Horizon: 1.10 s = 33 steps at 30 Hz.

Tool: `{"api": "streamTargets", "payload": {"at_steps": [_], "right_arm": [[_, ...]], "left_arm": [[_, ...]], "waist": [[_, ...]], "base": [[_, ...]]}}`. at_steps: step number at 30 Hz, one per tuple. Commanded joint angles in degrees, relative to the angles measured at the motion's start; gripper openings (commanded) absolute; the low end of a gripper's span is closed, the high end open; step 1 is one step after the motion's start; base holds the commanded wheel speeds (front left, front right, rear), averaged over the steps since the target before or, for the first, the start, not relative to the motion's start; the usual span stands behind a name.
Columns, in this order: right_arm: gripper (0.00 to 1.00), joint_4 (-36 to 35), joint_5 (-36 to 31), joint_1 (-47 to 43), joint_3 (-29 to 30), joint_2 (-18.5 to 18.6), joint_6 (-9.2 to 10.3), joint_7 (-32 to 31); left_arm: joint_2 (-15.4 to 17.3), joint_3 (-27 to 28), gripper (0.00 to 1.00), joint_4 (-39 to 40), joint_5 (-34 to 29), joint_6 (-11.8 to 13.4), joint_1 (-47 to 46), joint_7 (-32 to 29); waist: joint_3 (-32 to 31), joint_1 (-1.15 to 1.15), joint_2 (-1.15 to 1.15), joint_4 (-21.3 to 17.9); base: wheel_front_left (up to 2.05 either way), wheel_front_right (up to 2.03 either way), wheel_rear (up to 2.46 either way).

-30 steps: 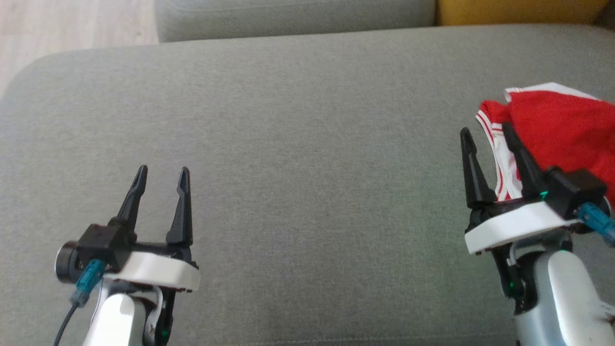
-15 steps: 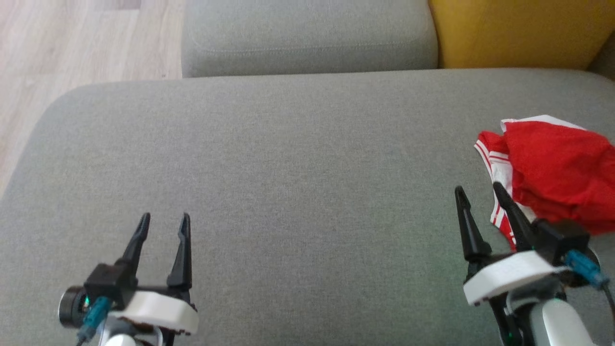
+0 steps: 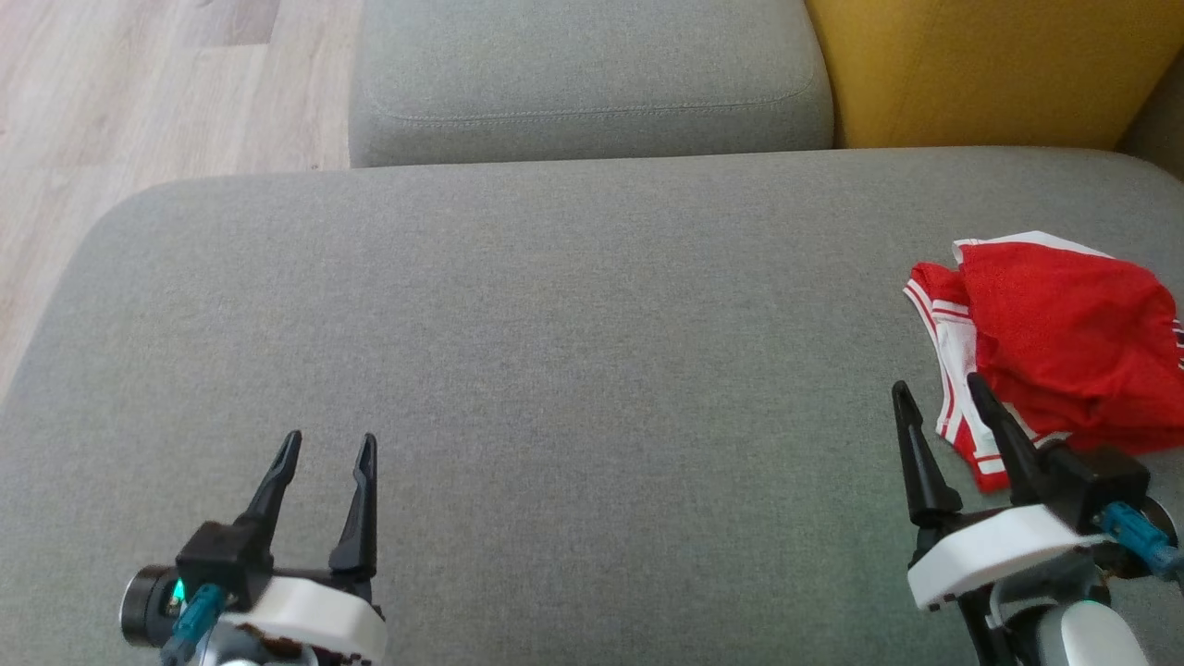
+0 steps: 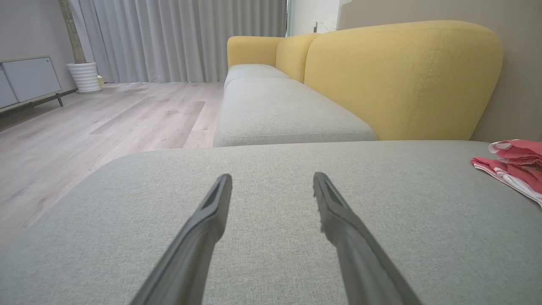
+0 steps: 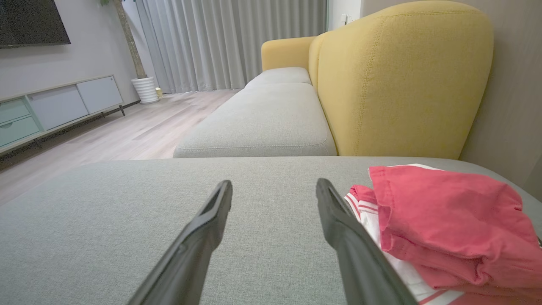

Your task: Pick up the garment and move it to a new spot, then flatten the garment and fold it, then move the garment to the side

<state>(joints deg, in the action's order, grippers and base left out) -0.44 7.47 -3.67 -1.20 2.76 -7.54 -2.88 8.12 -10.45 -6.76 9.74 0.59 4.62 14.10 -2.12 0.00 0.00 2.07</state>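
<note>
Left gripper: I read the jaws spread wide, holding nothing.
Right gripper: jaws spread wide, holding nothing.
Garment: red, bunched on the grey cushion, just outboard of the right jaws.
Axis: its white striped edge faces those jaws and runs roughly along the fingers.

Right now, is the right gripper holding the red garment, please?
No, the right gripper stands open with nothing between its fingers, and the red garment lies crumpled on the grey cushion beside it.

Grey cushion lies bare leftward; crumpled garment crowds its right edge.
</note>
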Motion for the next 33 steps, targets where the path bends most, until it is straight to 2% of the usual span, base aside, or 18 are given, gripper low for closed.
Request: {"api": "streamTargets", "payload": {"at_steps": [1,33], "right_arm": [[1.0,-2.59,-0.46,1.44,-0.99,0.12,0.05,-0.07],[1.0,-2.88,0.27,1.13,-0.2,0.12,0.05,-0.64]], "left_arm": [[1.02,1.65,1.0,1.75,-0.01,0.39,-2.25,0.01],[2.11,0.45,1.0,1.31,0.63,1.29,-3.15,0.29]], "waist": [[0.01,0.0,0.0,0.04],[-0.14,0.0,0.0,0.22]], "base": [[0.0,0.0,0.0],[0.0,0.0,0.0]]}}
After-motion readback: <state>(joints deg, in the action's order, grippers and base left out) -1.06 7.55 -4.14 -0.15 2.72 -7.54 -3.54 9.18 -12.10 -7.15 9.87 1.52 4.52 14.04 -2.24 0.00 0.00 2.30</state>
